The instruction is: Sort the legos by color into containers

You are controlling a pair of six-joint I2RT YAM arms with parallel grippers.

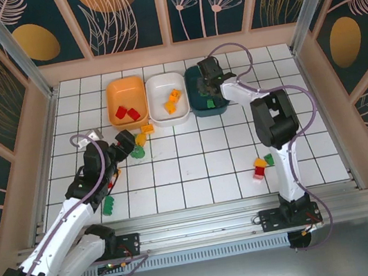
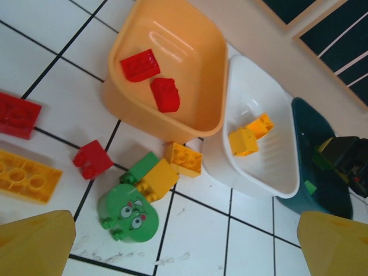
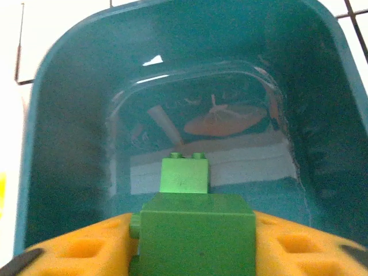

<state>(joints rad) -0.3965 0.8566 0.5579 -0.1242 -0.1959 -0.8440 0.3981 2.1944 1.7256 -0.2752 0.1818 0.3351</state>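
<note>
L gripper (image 1: 126,141) hung wide open, empty, over loose legos (image 2: 127,215) by orange tray (image 2: 172,123) — R gripper (image 1: 212,86) pinched green brick (image 3: 195,230) above teal tray (image 3: 63,144).

Orange tray (image 1: 127,91), white tray (image 1: 162,85), teal tray (image 1: 195,101) sat in row, upper centre. Right gripper (image 1: 210,92) hovered over teal tray. Left gripper (image 1: 128,141) beside loose bricks (image 1: 147,128), centre-left.
</note>
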